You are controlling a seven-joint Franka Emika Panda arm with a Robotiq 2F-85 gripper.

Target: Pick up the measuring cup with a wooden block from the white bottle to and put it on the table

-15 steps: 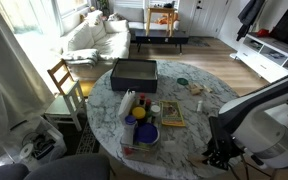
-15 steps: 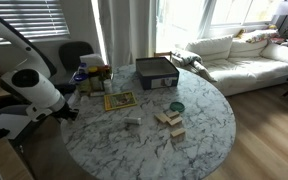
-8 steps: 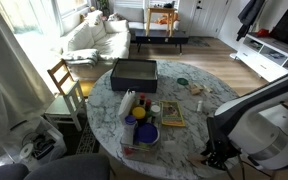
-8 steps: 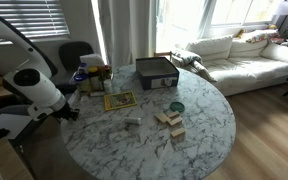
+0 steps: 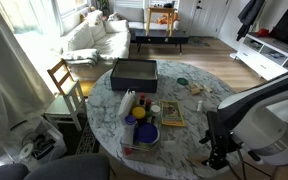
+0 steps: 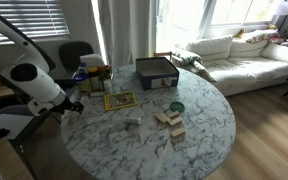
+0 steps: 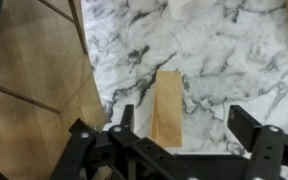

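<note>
In the wrist view a light wooden block (image 7: 167, 108) lies flat on the marble table (image 7: 234, 50), close to the table's edge. My gripper (image 7: 187, 125) hangs over it, open, with the block between the jaws and nearer the left finger (image 7: 124, 118); neither finger presses on it. The white bottle (image 5: 127, 103) lies between the framed picture and the loose wooden blocks. I cannot tell which small item is the measuring cup. In both exterior views the gripper (image 5: 216, 155) (image 6: 72, 103) sits low at the table's rim.
A black box (image 5: 134, 72) (image 6: 157, 72) stands at the back of the table. Loose wooden blocks (image 6: 169, 120), a green disc (image 6: 176, 106) and a framed picture (image 6: 119, 100) lie on it. A wooden chair (image 5: 64, 80) stands beside the table. Wooden floor (image 7: 34, 80) shows past the edge.
The arm has shifted slightly at the table's edge. Nothing on the table has visibly moved.
</note>
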